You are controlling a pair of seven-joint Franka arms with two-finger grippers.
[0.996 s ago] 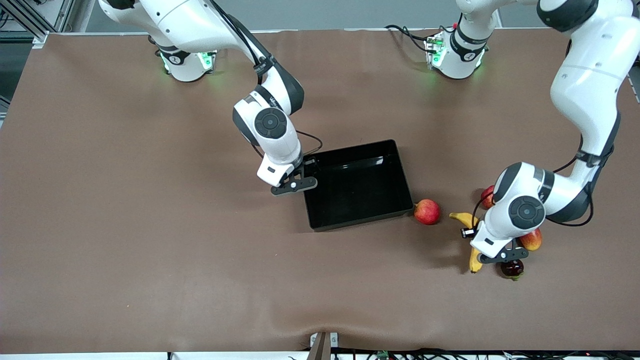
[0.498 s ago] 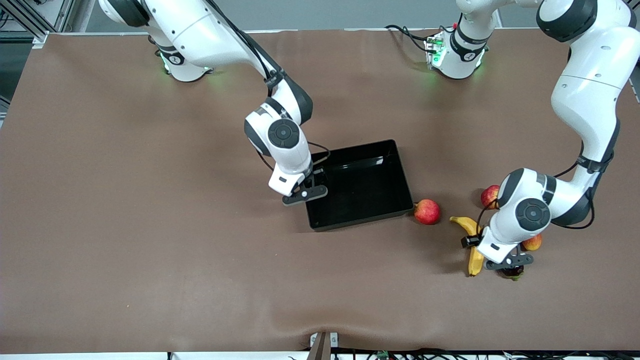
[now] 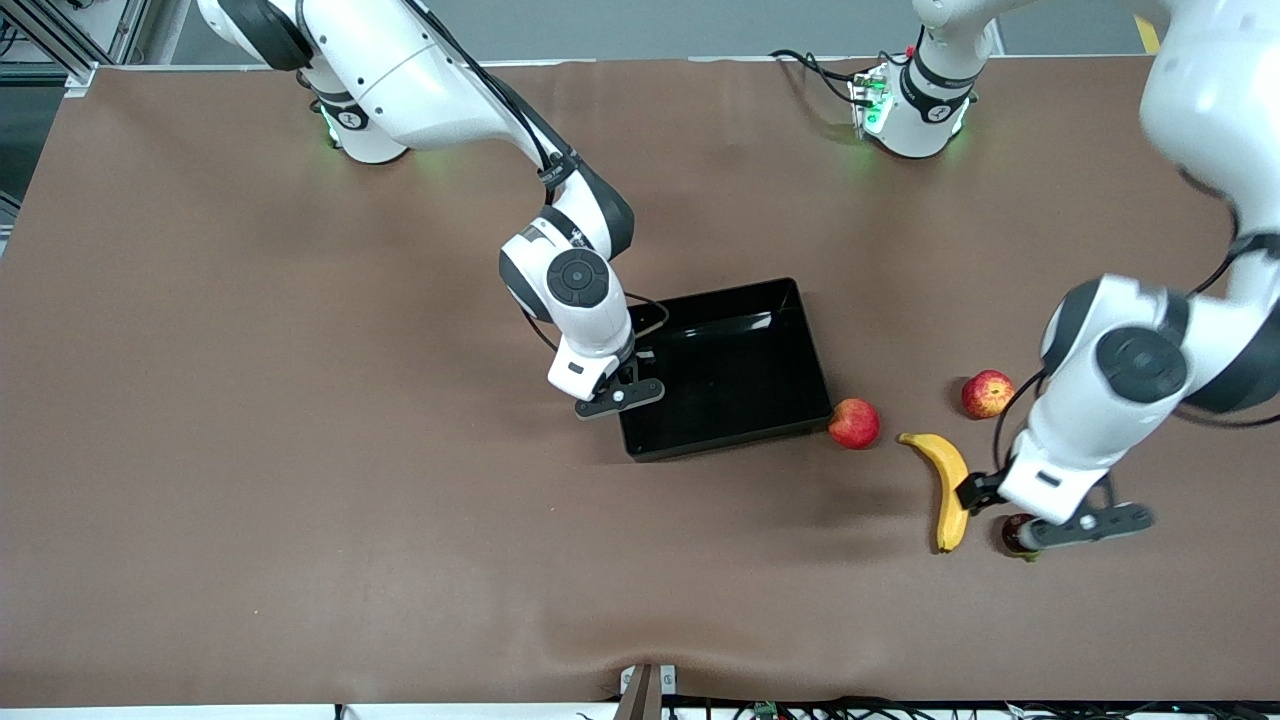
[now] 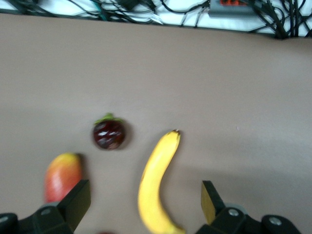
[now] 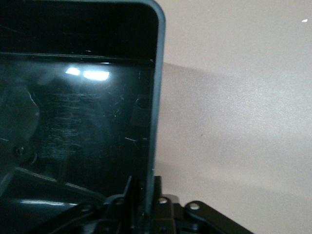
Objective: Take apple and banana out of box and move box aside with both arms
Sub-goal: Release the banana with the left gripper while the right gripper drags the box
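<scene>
The black box [image 3: 730, 370] lies mid-table. My right gripper [image 3: 620, 397] is shut on the box's wall at the right arm's end; in the right wrist view that wall [image 5: 155, 97] runs between the right gripper's [image 5: 146, 197] fingers. The yellow banana [image 3: 946, 486] lies toward the left arm's end, and the red apple [image 3: 987, 393] lies farther from the camera than the banana. My left gripper [image 3: 1085, 525] is open and empty, up in the air. The left wrist view shows the banana [image 4: 156, 187] below, between the left gripper's [image 4: 144, 202] spread fingers.
A pinkish-red round fruit [image 3: 853, 423] sits against the box's corner. A dark purple fruit [image 3: 1015, 535] lies by the banana's tip and also shows in the left wrist view [image 4: 109, 134]. A red-yellow mango [image 4: 62, 176] lies beside it, hidden by my left arm in the front view.
My left arm has risen and swung toward its own end, uncovering the banana and the apple. My right gripper has slid along and onto the box's wall, nearer to the camera.
</scene>
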